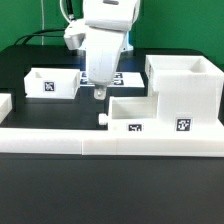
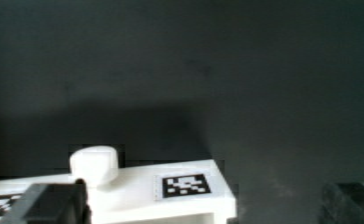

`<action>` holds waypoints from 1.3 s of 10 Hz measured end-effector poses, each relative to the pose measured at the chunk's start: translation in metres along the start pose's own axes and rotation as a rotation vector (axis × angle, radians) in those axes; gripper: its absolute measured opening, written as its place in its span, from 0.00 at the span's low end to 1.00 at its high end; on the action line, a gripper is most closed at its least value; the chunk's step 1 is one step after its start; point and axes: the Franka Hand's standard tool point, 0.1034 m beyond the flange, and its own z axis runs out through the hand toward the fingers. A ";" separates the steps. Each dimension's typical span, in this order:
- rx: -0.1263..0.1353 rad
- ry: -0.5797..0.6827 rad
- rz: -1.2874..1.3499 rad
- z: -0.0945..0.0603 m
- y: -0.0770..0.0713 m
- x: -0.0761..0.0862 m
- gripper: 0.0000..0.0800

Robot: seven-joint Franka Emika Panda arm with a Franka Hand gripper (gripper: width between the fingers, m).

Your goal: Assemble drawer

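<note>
The tall white casing (image 1: pixel 185 95) stands on the black tabletop (image 1: pixel 40 110), open at the top, with a square tag on its front. Just beside it, on the exterior view's left, sits a low open tray (image 1: pixel 135 110). This tray has a small knob (image 1: pixel 103 118) on the end farthest from the casing. A second tray (image 1: pixel 52 81) lies well apart from the casing, further to the exterior view's left and farther back. A long white rail (image 1: pixel 110 142) runs along in front of the casing. The arm's tool (image 1: pixel 98 92) hangs above the knob without touching it. In the wrist view its dark fingers (image 2: pixel 51 200) stand wide apart, holding nothing.
</note>
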 end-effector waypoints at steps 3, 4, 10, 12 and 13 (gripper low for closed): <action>-0.003 0.013 -0.044 0.005 0.000 -0.008 0.81; 0.002 0.066 -0.094 0.019 -0.004 -0.023 0.81; 0.049 0.221 -0.143 0.024 0.010 -0.024 0.81; 0.045 0.221 -0.142 0.019 0.027 0.002 0.81; 0.044 0.221 -0.144 0.020 0.028 0.002 0.81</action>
